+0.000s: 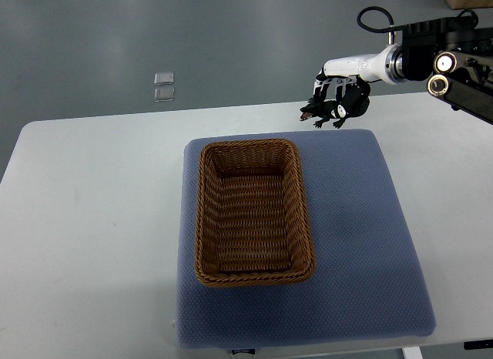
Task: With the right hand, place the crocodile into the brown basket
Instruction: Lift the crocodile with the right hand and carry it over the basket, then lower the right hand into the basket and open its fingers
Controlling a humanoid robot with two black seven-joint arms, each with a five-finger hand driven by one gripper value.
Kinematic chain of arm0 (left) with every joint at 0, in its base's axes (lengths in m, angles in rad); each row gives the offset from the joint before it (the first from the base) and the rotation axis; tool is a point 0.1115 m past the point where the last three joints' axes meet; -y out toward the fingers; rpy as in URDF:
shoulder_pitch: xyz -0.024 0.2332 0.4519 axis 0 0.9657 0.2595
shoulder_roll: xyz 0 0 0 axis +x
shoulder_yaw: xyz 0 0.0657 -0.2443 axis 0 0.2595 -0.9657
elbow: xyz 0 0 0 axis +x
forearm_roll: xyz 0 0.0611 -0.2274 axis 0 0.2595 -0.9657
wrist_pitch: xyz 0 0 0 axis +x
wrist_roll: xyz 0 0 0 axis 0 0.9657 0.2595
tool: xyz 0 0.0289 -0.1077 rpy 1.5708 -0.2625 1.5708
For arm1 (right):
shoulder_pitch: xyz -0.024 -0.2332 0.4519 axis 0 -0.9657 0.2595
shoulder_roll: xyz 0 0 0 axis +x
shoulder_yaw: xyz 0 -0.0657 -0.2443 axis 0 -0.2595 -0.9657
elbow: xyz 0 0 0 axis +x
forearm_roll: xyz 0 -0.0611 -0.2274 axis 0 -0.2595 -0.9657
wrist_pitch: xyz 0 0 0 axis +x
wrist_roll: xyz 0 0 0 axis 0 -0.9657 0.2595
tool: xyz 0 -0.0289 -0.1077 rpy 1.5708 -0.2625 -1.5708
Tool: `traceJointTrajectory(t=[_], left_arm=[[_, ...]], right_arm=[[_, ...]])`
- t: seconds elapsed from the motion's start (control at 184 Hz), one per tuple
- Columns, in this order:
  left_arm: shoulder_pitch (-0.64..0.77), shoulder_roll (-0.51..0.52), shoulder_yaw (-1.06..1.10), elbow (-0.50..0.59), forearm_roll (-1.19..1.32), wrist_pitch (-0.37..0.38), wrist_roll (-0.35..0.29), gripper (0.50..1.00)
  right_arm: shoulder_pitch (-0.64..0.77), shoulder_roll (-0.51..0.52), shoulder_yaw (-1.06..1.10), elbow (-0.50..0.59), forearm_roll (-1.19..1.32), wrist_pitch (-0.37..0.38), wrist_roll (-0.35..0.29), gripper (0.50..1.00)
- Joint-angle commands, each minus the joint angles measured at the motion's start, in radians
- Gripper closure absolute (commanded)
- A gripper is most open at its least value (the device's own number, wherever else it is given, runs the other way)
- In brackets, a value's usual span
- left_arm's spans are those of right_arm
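A brown woven basket (254, 213) stands empty on a blue-grey mat in the middle of the white table. My right hand (339, 93) comes in from the upper right and hangs above the table's far edge, up and to the right of the basket. Its dark fingers are curled around a small dark green crocodile (322, 112), whose head points left with a red mouth showing. The toy is lifted off the table. The left arm does not show.
The blue-grey mat (362, 243) covers the table's centre, on the white table (92, 236). Grey floor lies beyond the far edge, with two small shiny plates (163, 86) on it. A black cable loops above my right wrist.
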Motion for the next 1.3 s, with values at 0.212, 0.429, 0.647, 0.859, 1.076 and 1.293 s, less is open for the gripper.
traceJointTrajectory(t=[0.212, 0.429, 0.647, 0.859, 1.076, 1.293], left_arm=[[0.001, 0.0, 0.001, -0.012, 0.0, -0.001, 0.0, 0.5], [0.0, 0.0, 0.0, -0.012, 0.0, -0.001, 0.0, 0.5], [0.0, 0.0, 0.0, -0.012, -0.002, -0.001, 0.0, 0.5], [0.001, 0.0, 0.0, -0.012, -0.002, -0.001, 0.0, 0.5], [0.001, 0.0, 0.0, -0.012, 0.0, -0.001, 0.0, 0.5], [0.001, 0.0, 0.0, -0.012, -0.002, -0.001, 0.0, 0.5]], right_arm=[[0.04, 0.155, -0.002, 0.032, 0.0, 0.022, -0.006, 1.0], [0.026, 0.274, -0.018, 0.022, -0.003, 0.022, -0.006, 1.0], [-0.03, 0.337, -0.029, 0.01, -0.008, 0.011, -0.006, 1.0], [-0.099, 0.366, -0.029, -0.014, -0.017, 0.007, -0.005, 1.0], [-0.141, 0.368, -0.029, -0.034, -0.021, -0.015, -0.003, 1.0], [-0.17, 0.366, -0.031, -0.045, -0.026, -0.018, -0.005, 0.993]])
